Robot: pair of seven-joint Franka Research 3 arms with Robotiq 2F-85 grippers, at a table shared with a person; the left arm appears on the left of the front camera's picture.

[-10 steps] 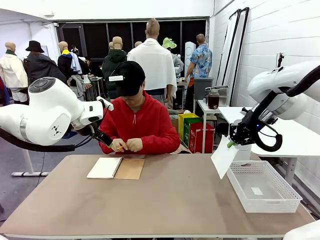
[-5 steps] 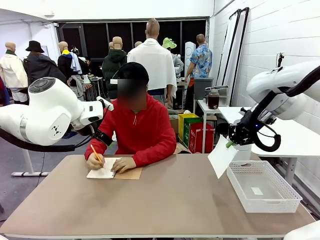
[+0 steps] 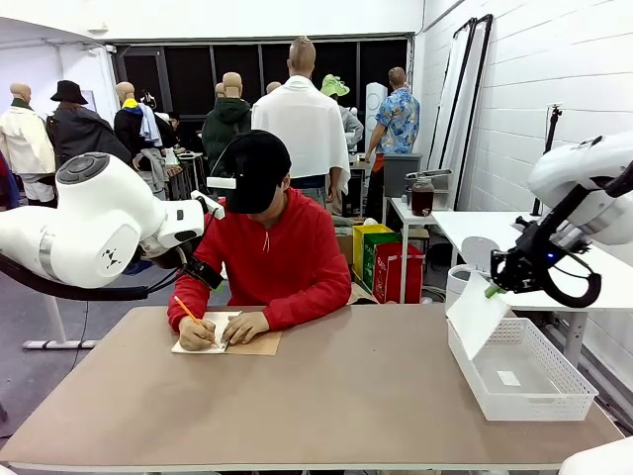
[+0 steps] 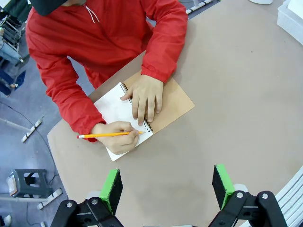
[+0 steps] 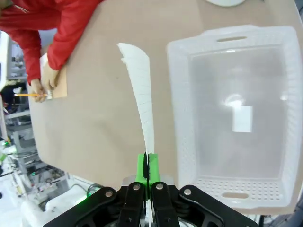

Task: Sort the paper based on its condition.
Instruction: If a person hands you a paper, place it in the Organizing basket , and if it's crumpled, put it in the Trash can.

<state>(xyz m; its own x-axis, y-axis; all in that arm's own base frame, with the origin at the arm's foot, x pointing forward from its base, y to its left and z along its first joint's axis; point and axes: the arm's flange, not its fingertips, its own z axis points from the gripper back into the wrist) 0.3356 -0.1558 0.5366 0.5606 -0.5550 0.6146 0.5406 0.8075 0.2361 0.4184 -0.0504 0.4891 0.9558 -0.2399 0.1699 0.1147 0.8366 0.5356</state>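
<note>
The right gripper (image 3: 492, 290) is pinched tight on the upper edge of one sheet of paper (image 3: 475, 315); the sheet hangs tilted from it, just beside the outer wall of the white basket (image 3: 539, 404) at the right end of the table (image 3: 326, 396), on the side nearer the table's middle; a small white slip (image 5: 242, 118) lies on the basket's floor; the left gripper (image 4: 167, 184) hangs above the table, its green pads wide apart with nothing between them; beyond it a person (image 3: 287, 257) in red writes with a pencil (image 4: 109, 135) in the spiral notebook (image 4: 113, 106), the other hand (image 4: 144, 97) flat on the page
</note>
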